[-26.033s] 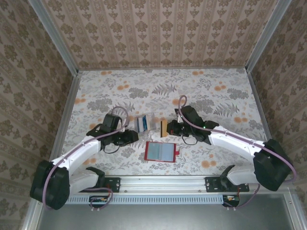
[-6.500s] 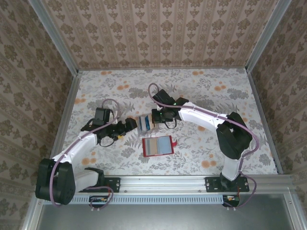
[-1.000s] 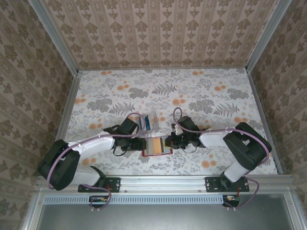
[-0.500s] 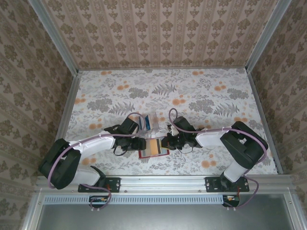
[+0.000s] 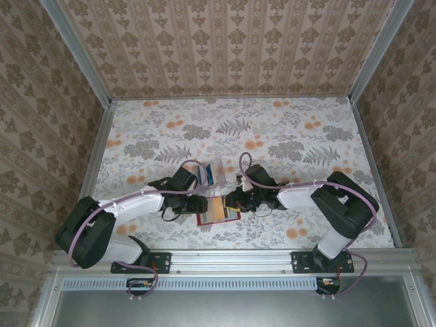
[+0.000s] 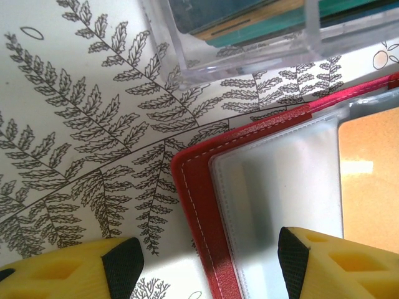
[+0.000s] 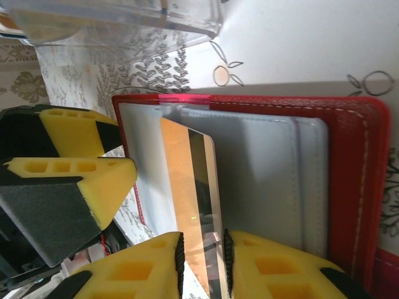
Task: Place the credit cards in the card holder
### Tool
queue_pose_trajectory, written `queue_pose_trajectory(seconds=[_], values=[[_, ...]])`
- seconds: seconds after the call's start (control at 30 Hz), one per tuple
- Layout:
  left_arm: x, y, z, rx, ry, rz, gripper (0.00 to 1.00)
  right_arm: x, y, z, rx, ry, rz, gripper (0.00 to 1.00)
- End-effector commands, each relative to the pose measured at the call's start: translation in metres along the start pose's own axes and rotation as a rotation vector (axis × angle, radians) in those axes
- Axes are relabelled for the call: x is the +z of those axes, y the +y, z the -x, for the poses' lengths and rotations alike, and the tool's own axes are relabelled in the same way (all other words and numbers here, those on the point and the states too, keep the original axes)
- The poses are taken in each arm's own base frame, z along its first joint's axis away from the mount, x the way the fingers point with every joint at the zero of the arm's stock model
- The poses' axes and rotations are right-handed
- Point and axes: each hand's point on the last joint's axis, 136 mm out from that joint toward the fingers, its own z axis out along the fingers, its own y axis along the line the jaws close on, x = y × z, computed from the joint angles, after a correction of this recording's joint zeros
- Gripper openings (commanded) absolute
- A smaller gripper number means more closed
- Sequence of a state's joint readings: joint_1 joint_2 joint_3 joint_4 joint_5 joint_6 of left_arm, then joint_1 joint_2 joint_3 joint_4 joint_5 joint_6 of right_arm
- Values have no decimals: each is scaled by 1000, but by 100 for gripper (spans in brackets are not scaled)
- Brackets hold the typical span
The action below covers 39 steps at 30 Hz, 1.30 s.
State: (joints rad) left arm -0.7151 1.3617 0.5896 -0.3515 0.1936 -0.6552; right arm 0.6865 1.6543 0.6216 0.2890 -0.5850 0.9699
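Card holder (image 6: 193, 193): lying open on the table (image 6: 75, 124), between the two arms.
Left gripper (image 6: 206, 255): jaws standing wide, straddling the holder's red corner, one over a clear pocket, the other over the table.
Right gripper (image 7: 202, 249): jaws sitting narrowly apart, with the near end of the orange card (image 7: 181, 187) between them and its far end lying across the pockets.
Remaining credit cards (image 6: 249, 18): resting in a clear box (image 6: 249, 59) just beyond the holder.

The open card holder (image 6: 194, 205) lies on the table (image 5: 293, 136) near the front edge. A box (image 5: 212, 172) holding cards (image 6: 249, 18) stands just behind it, and one card (image 7: 187, 187) lies across its pockets.
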Motion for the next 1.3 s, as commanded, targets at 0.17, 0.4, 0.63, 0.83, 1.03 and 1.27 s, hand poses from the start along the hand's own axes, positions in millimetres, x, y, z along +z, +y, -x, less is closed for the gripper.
queue_pose_trajectory(seconds=[0.17, 0.4, 0.63, 0.83, 1.03, 1.27], values=[[23, -19, -6, 35, 14, -114, 66, 8, 2, -7, 4, 49, 22, 19], [22, -18, -7, 38, 11, -109, 65, 6, -4, -10, -1, 50, -14, 0], [22, -14, -7, 29, 11, -89, 65, -4, -12, -12, -1, 43, -62, 0], [22, -14, -7, 28, 10, -87, 65, -4, -14, -12, -2, 47, -66, 0], [23, -16, -6, 29, 10, -95, 61, 5, -10, -11, -8, 57, -58, 0], [24, -16, -5, 30, 13, -95, 56, 14, -5, -9, -8, 62, -37, 0]])
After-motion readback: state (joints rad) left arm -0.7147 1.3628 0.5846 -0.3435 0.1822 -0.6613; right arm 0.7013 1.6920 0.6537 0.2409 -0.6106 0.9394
